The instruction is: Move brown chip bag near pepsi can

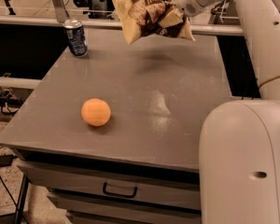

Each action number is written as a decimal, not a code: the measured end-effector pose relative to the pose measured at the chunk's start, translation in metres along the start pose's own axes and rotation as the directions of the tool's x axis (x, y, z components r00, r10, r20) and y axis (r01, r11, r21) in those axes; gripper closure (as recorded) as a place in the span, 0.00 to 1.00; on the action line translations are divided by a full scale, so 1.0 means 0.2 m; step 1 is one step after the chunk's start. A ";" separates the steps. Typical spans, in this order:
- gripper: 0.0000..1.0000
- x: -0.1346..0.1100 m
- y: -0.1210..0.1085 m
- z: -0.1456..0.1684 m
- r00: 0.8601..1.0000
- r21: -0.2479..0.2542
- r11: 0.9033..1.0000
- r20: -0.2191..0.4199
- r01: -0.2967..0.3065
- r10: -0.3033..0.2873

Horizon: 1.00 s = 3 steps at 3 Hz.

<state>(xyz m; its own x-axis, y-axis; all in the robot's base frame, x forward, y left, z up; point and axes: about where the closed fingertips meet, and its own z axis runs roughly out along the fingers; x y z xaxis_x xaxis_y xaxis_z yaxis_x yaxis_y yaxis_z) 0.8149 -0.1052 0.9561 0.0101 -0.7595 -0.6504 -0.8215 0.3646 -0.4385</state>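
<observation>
The brown chip bag [149,18], dark brown in the middle with cream-yellow ends, hangs in the air above the far edge of the grey table [144,101]. My gripper [173,14] is shut on the bag's right part and holds it clear of the table top. The pepsi can [76,37], dark blue with a silver top, stands upright at the table's far left corner, well to the left of the bag and lower in the view.
An orange ball [95,112] lies on the table's front left part. My white arm [252,106] fills the right side of the view. A drawer with a handle [120,191] sits under the table front. A rail runs behind the table.
</observation>
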 end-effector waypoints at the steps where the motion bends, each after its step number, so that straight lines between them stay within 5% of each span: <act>1: 1.00 -0.03 -0.02 0.01 1.000 0.010 1.000 0.011 0.000 0.000; 3: 1.00 -0.08 0.12 0.14 1.000 -0.048 0.999 -0.028 0.009 -0.011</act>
<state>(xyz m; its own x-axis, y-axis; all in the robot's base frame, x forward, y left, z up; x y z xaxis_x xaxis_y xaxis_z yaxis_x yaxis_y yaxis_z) 0.8113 -0.0686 0.9391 0.0029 -0.7783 -0.6279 -0.8477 0.3312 -0.4144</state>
